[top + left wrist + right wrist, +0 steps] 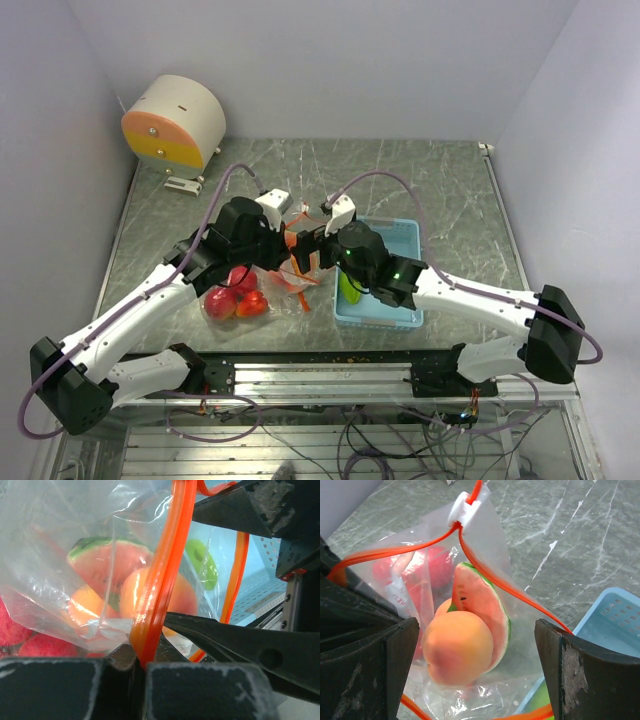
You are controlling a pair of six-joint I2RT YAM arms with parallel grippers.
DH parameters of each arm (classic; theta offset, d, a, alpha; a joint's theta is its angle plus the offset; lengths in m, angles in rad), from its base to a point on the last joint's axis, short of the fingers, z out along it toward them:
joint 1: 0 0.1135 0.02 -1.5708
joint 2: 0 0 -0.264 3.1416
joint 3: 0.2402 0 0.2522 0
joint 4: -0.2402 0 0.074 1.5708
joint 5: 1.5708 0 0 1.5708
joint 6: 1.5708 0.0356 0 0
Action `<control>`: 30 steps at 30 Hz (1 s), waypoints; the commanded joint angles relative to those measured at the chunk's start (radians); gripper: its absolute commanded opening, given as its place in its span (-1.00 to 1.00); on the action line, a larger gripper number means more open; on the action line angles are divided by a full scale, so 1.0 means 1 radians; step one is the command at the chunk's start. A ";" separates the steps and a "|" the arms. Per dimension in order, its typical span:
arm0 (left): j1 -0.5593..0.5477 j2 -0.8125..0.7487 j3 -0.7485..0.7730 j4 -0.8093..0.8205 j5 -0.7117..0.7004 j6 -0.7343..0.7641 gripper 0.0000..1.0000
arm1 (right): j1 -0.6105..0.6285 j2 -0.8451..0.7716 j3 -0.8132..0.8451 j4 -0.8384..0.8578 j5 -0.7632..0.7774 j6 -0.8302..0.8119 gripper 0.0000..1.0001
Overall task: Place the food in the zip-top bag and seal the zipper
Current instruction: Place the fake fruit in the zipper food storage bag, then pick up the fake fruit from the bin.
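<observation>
Orange zipper [162,575] rises steeply from the left gripper [140,672], pinched tight on it. Crinkled zip-top bag [487,527] blurs the red fruits [12,630]. Right gripper [475,645] gapes wide, gripping nothing.

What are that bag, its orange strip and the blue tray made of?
Bag: thin clear plastic film, glossy; it crinkles and shows the fruit through it.
Strip: thicker orange plastic, smooth, ridged lengthwise.
Tray: likely rigid light-blue plastic, matte, walls perforated with small holes.
</observation>
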 commanded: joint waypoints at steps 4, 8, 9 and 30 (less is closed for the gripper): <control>-0.002 0.011 0.051 0.004 0.006 0.001 -0.86 | 0.014 -0.128 0.017 -0.061 -0.014 -0.002 1.00; -0.002 0.026 0.063 0.003 0.005 0.005 -0.86 | 0.017 -0.219 0.003 -0.137 -0.013 0.015 1.00; -0.002 0.030 0.064 0.001 0.005 0.005 -0.86 | 0.016 -0.243 -0.005 -0.156 -0.006 0.020 1.00; -0.002 0.024 0.119 -0.037 -0.021 0.024 -0.86 | -0.067 -0.326 -0.217 -0.478 0.234 0.356 1.00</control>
